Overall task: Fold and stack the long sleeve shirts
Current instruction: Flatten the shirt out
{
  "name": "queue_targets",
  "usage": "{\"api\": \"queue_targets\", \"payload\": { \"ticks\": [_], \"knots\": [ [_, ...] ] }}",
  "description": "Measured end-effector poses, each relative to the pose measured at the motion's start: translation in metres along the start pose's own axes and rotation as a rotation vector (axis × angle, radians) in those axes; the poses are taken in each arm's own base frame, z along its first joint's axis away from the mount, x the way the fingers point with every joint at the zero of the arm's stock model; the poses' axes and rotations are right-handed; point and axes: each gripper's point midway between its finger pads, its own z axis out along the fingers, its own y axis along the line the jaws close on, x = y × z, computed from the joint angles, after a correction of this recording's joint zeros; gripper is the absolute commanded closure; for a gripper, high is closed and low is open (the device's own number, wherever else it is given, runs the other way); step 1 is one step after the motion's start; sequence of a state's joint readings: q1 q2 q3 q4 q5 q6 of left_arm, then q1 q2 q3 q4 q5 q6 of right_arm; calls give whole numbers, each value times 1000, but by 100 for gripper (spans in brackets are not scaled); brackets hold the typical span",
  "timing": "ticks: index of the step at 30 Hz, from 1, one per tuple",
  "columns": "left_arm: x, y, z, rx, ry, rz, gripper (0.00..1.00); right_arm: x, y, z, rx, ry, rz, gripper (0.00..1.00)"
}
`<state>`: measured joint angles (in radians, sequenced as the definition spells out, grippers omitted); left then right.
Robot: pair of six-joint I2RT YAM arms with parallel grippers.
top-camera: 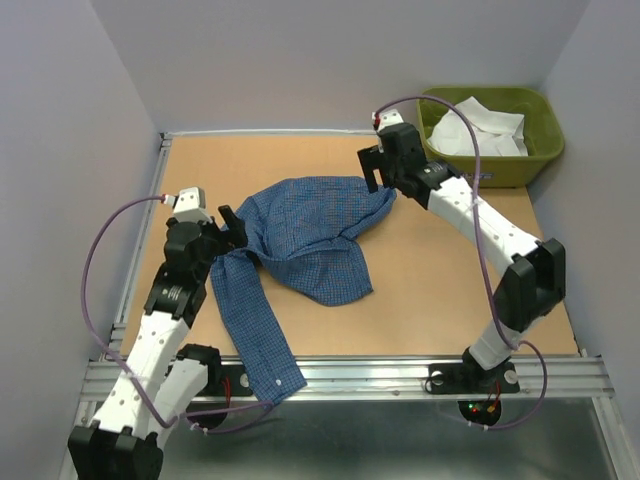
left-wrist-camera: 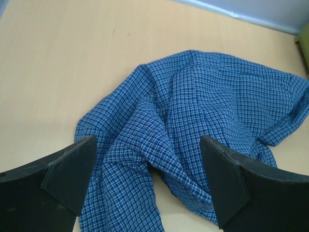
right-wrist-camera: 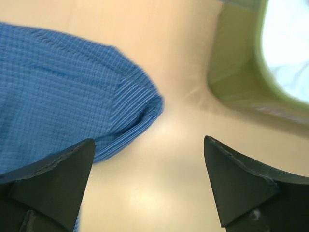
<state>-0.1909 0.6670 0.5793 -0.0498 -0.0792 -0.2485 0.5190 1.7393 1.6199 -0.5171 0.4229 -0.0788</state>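
The blue checked shirt [top-camera: 310,235] lies crumpled in the middle of the table, one sleeve trailing over the near edge. It also fills the left wrist view [left-wrist-camera: 193,111]. My left gripper [top-camera: 232,228] is open high above the shirt's left side. My right gripper [top-camera: 372,172] is open and empty over bare table by the shirt's right end [right-wrist-camera: 67,96]. The white shirt [top-camera: 480,130] lies bunched in the olive-green tub.
The olive-green tub [top-camera: 540,160] stands at the back right corner, and its wall shows in the right wrist view [right-wrist-camera: 231,72]. Grey walls enclose the table on three sides. A metal rail [top-camera: 400,375] runs along the near edge.
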Motion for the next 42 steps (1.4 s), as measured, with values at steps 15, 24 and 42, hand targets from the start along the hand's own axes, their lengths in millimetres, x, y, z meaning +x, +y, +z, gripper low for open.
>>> {"api": "queue_targets", "payload": {
  "ticks": [15,24,42],
  "knots": [
    [62,27,76,-205,339,-150,5,119,90,-79,-504,218,219,0],
    [91,92,86,-376,432,-246,6,148,114,-106,-651,278,176,1],
    [126,104,124,-241,504,-413,42,151,175,-136,-876,252,-64,1]
  ]
}}
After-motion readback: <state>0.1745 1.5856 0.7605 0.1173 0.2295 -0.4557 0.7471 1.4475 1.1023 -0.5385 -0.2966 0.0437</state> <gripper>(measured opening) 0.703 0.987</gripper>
